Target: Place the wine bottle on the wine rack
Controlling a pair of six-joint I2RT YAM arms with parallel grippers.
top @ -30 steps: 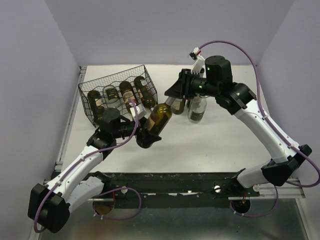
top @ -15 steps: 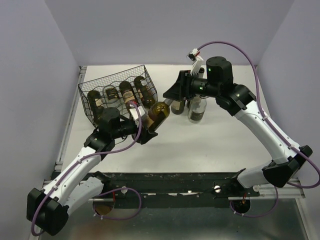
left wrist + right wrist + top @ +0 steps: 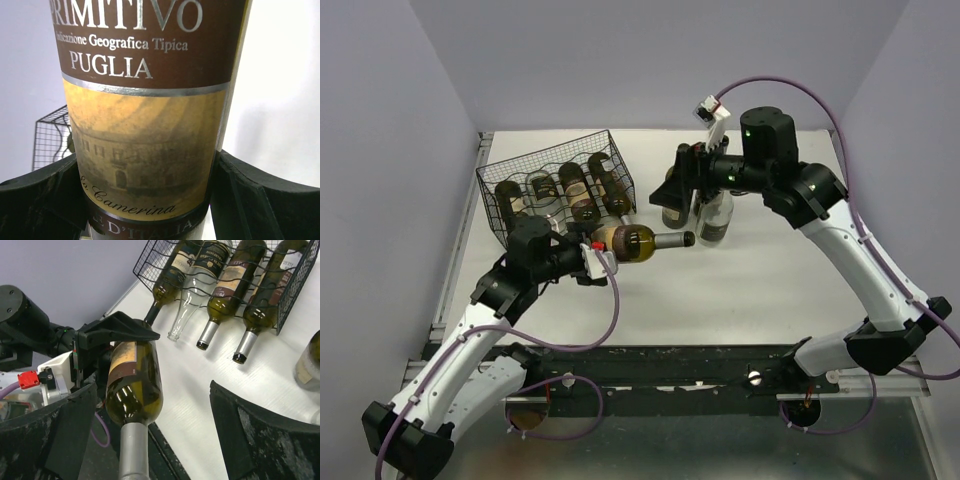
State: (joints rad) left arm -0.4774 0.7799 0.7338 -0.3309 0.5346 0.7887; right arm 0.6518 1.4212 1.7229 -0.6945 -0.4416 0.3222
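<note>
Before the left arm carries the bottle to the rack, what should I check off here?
1. Grip: left gripper shut on the wine bottle at its body: ok.
2. Release: right gripper open, not touching the neck: ok.
3. Pose: bottle roughly level, neck pointing right: ok.
4. Free cradle in the wine rack: cannot tell; four bottles lie in it.
5. Clearance from the two standing bottles near the neck: cannot tell.

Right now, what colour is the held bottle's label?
The label is brown above, tan below; left wrist view.
</note>
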